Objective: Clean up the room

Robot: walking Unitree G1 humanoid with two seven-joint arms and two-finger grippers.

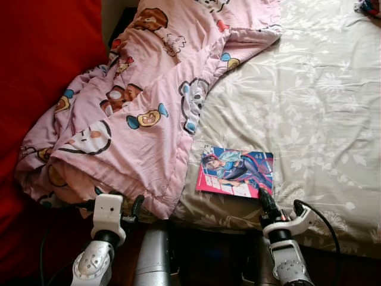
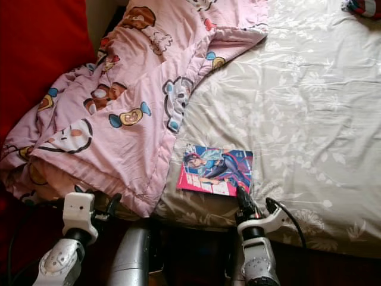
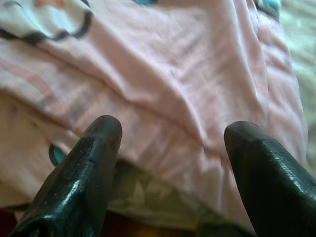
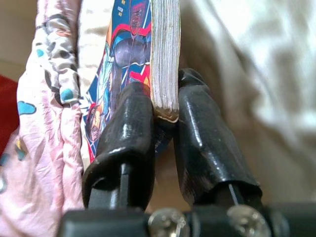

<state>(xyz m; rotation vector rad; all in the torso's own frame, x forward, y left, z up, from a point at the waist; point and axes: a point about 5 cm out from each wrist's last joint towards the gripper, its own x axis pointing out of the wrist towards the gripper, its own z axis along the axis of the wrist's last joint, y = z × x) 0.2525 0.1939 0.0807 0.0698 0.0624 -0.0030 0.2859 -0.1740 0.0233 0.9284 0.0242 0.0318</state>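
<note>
Pinching a comic (image 1: 236, 171) at the bed's (image 1: 321, 101) near edge.
Right gripper (image 4: 165, 106) clamps its corner; left gripper (image 3: 170, 136) gapes, empty, by the pink quilt (image 1: 137, 101). Cover lettering unreadable.

The wide stretch of bed under the pale floral-print sheet (image 1: 321, 101) lies open to the right of and beyond the thin, brightly coloured comic book (image 1: 236, 172), giving free passage there. On the left, the rumpled pink quilt with cartoon animal prints (image 1: 137, 101) heaps up over the bed's near corner, its edge lying just beside the book and blocking that side. A red upholstered surface (image 1: 41, 59) walls in the far left. A small bundle of coloured fabric (image 1: 370, 7) sits at the far right corner.
</note>
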